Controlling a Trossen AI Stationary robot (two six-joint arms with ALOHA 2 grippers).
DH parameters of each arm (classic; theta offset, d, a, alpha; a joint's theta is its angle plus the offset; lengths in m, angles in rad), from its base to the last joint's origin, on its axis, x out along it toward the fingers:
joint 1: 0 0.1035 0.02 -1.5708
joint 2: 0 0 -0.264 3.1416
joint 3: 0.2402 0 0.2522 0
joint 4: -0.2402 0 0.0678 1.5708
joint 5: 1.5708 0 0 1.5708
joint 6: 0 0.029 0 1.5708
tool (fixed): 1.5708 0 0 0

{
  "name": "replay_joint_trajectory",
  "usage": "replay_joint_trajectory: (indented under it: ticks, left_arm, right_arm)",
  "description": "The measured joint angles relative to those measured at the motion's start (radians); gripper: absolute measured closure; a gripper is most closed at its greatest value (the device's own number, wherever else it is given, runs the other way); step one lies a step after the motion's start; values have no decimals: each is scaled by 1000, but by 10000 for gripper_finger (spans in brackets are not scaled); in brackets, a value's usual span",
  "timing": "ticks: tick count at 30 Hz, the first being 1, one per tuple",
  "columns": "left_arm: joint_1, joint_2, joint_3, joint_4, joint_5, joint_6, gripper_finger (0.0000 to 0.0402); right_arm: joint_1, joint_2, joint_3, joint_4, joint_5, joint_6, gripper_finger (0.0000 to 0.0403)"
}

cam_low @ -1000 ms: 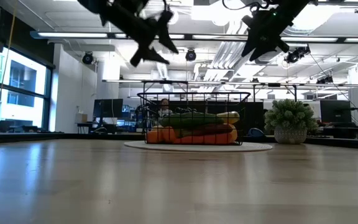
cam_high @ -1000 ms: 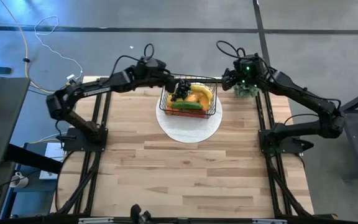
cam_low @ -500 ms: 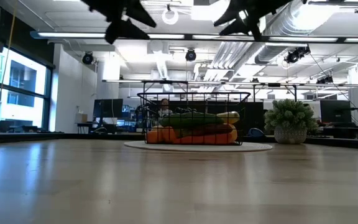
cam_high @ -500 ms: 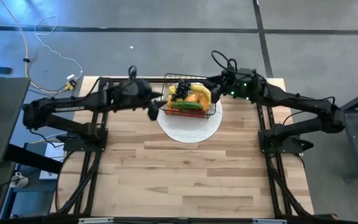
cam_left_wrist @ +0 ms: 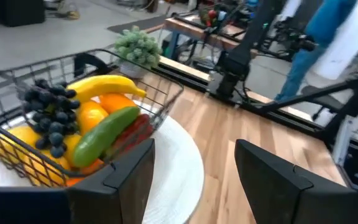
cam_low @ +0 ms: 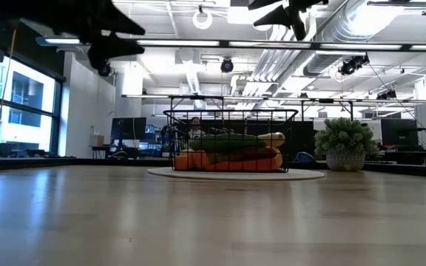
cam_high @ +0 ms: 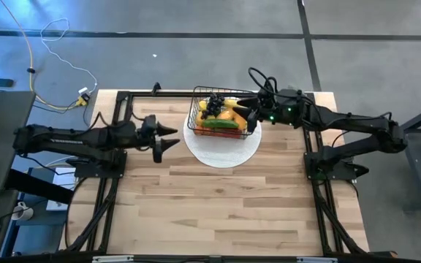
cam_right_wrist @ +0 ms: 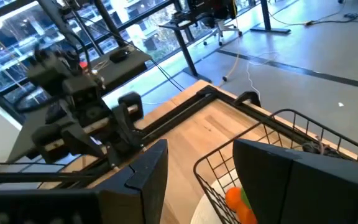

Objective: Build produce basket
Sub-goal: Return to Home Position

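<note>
**High view.** We count one black wire-mesh rectangular basket, standing on one round white plate at the far middle of the light wooden table. The left gripper hangs well left of the basket, its fingers spread wide and empty. The right gripper sits at the basket's right edge; we cannot read its opening here.

**Low view.** This view adds one green bushy plant, which stands right of the plate. Both grippers hang high above the table top.

**Left wrist view.** Here the produce resolves, all of it inside the basket — one yellow banana, one dark purple grape bunch, one green cucumber, some oranges, one red chili and several yellow fruits under and around the grapes.

**Right wrist view.** The right gripper's fingers stand wide apart with nothing between them, above a corner of the basket — the left arm shows beyond.
</note>
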Motion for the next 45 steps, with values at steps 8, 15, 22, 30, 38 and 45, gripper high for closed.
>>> replay_joint_trajectory:
  ticks: [8,15,22,30,38,45]
  left_arm:
    - [-51,-110,-224,208,17,-68,191]
    - [-102,-198,-323,277,18,-68,191]
    - [-109,-359,-378,260,16,-39,198]
    - [-106,-489,-381,148,14,93,210]
    - [-106,-494,-381,38,17,113,217]
    - [-106,-494,-381,24,13,132,227]
  right_arm:
    - [6,-8,0,0,0,-5,240]
    - [4,-115,0,-32,3,-11,240]
    - [4,-304,0,-175,90,-34,240]
    - [108,-443,-70,-257,192,-85,240]
    - [222,-574,-446,127,263,-85,240]
    - [282,-737,-689,287,266,-15,240]
